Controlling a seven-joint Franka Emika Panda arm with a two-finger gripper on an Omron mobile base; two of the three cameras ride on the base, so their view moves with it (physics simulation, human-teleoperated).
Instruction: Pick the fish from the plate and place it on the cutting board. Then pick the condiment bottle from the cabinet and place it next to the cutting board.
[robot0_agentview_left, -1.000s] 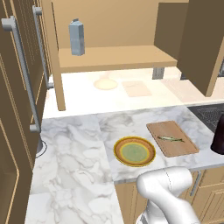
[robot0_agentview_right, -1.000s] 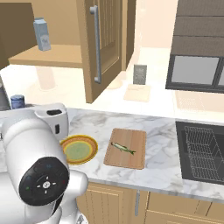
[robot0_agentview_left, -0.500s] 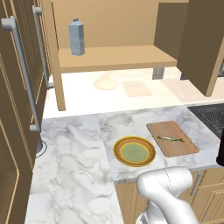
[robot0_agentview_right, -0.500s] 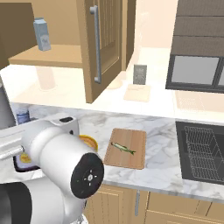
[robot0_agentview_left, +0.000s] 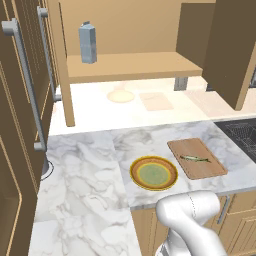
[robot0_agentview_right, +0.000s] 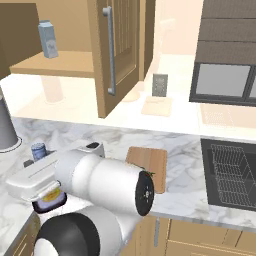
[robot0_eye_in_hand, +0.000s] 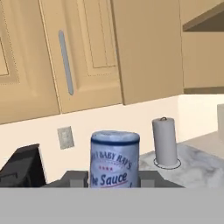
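1. Gripper (robot0_eye_in_hand: 114, 178) was pinched on the condiment bottle (robot0_eye_in_hand: 114, 157). A dark finger tip sat tight on each side of it, lower centre of the hand view.
2. The bottle was upright in that view, with a blue-and-white label reading "Sauce". Its base was hidden behind the grey body of the gripper.
3. Behind the bottle in the hand view: a wall outlet (robot0_eye_in_hand: 65, 138) to its left, a paper towel roll (robot0_eye_in_hand: 165, 142) on the marble to its right, and tan cupboard doors above.
4. Right base view: the arm filled the lower left, with the hand low over the counter edge at far left. A small blue-white top (robot0_agentview_right: 38, 151) showed just behind the hand; I couldn't tell more of it.
5. The fish (robot0_agentview_left: 195, 159) lay on the cutting board (robot0_agentview_left: 202, 167), right of centre in the left base view.
6. The plate (robot0_agentview_left: 135, 172) sat bare just left of the board, not touching it.
7. The cabinet (robot0_agentview_left: 130, 67) was open across the top of the frame, with a grey-blue carton (robot0_agentview_left: 87, 42) standing at the left of its shelf.
8. The sink (robot0_agentview_left: 245, 132) was at the right edge.
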